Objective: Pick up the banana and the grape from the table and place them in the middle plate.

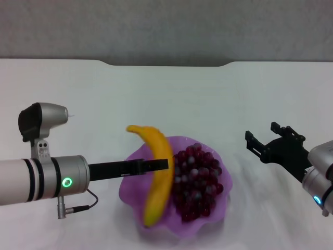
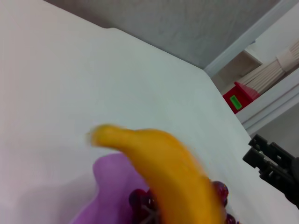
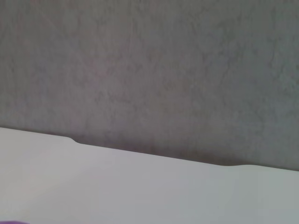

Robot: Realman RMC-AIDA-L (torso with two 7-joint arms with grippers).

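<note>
The banana [image 1: 158, 174] hangs tilted over the left half of the purple middle plate [image 1: 130, 190], its upper end past the rim. My left gripper [image 1: 158, 165] reaches in from the left and is opening at the banana's middle. The grape bunch [image 1: 197, 179] lies in the plate's right half. In the left wrist view the banana [image 2: 173, 163] is close up above the plate [image 2: 105, 186] and the grape bunch [image 2: 140, 200]. My right gripper [image 1: 263, 143] is open and empty, to the right of the plate above the table [image 1: 78, 94].
The table's notched far edge [image 1: 166, 63] meets a grey wall. In the left wrist view a red box [image 2: 238, 99] sits on shelving beyond the table, and the right gripper [image 2: 271, 165] shows farther off. The right wrist view shows only table, wall and a sliver of the purple plate.
</note>
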